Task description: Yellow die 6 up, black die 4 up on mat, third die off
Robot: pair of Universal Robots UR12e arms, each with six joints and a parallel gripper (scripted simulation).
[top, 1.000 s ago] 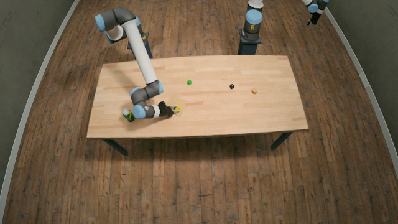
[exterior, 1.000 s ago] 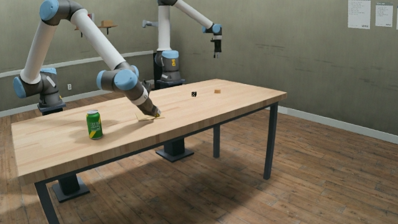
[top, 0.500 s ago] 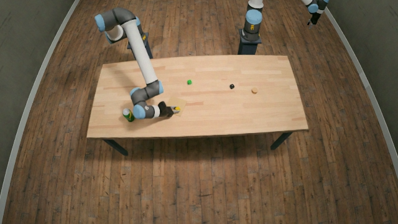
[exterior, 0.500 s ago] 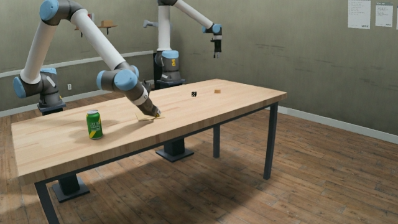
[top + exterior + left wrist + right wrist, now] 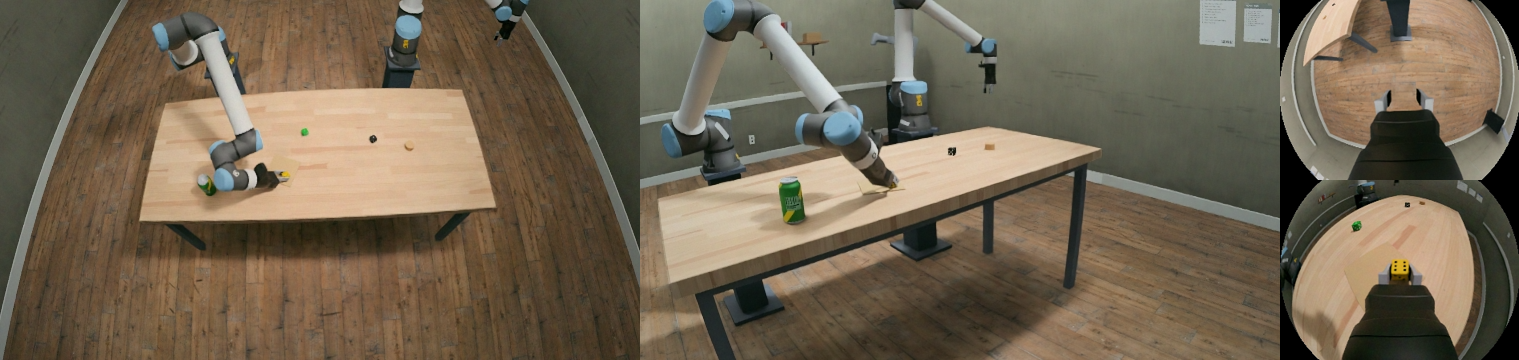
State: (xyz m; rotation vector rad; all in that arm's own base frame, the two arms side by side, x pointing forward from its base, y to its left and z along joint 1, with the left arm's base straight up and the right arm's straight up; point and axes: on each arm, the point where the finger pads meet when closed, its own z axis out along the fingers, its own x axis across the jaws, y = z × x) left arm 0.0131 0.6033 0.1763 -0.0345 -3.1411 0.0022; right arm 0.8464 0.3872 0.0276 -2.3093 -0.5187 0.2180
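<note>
My right gripper [image 5: 284,175] [image 5: 894,183] [image 5: 1399,268] is tilted low over the mat [image 5: 284,163] [image 5: 1366,270] and shut on the yellow die [image 5: 1400,265]. A face with six pips is turned up toward the right wrist camera. Whether this die touches the mat or sits flat, I cannot tell. The black die [image 5: 373,139] [image 5: 951,151] [image 5: 1407,205] rests on the table, off the mat; its top number is too small to read. The green die [image 5: 305,132] [image 5: 1356,226] is also off the mat. My left gripper [image 5: 498,38] [image 5: 988,89] [image 5: 1403,94] is open and empty, far from the table.
A small orange-brown block [image 5: 409,145] [image 5: 989,147] [image 5: 1422,203] lies on the table [image 5: 350,185] beyond the black die. A green can [image 5: 207,185] [image 5: 792,201] stands upright close to the right arm's wrist. The right forearm reaches over the table's back edge.
</note>
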